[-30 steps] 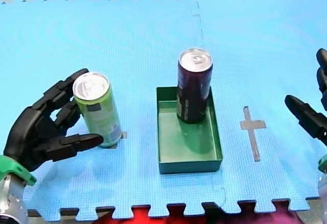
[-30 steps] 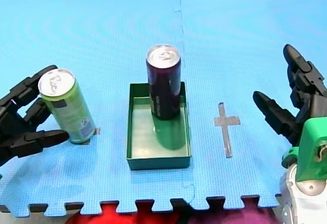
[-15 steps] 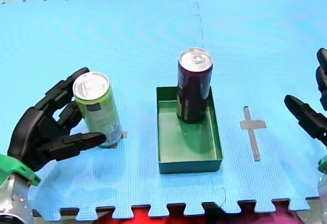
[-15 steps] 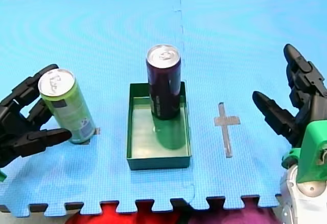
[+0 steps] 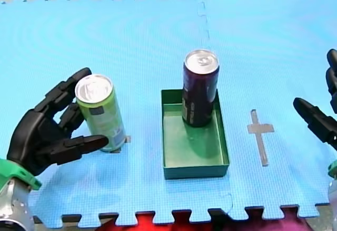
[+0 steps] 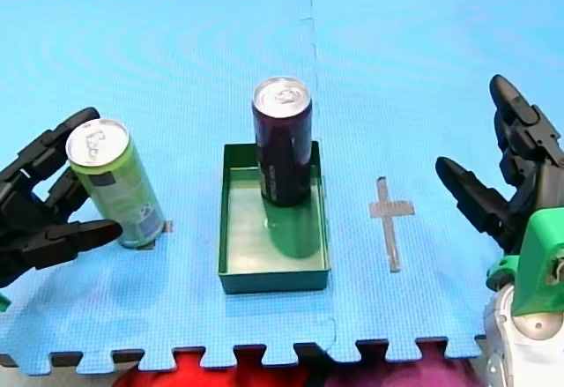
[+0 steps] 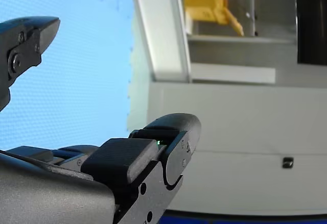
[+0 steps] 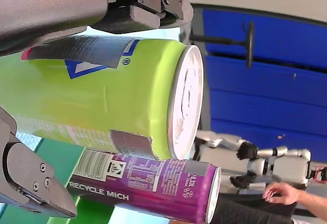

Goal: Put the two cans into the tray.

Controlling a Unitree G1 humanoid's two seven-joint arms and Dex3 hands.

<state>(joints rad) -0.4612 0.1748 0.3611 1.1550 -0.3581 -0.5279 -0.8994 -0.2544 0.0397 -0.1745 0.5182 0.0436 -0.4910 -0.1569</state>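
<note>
- The purple can (image 5: 199, 89) stands upright at the far end of the green tray (image 5: 196, 171), inside its walls. That leaves the near half of the tray floor bare, which is probably where the second can should go.
- The green can (image 5: 100, 112) is outside the tray, standing on the blue foam mat (image 5: 131, 31) to the tray's left, with mat showing between the two.
- The left hand (image 5: 52, 131) is open around this can from the outer side. Its fingers (image 5: 66, 91) reach behind the can and its thumb lies across the front near the base, so the side facing the tray is free for a sideways carry. The second wrist view shows the same hand up close, with the fingers spread apart on either side of the can. I judge the grasp not yet closed; the can has not been lifted.
- The right hand (image 6: 507, 184) holds nothing and sits at the mat's right edge, beyond the grey tape cross (image 5: 259, 136) and out of the way.
- Compared with a second ago, little has changed. The left thumb tip has crept slightly up and in against the green can. Both cans, the tray and the right hand are where they were.
</note>
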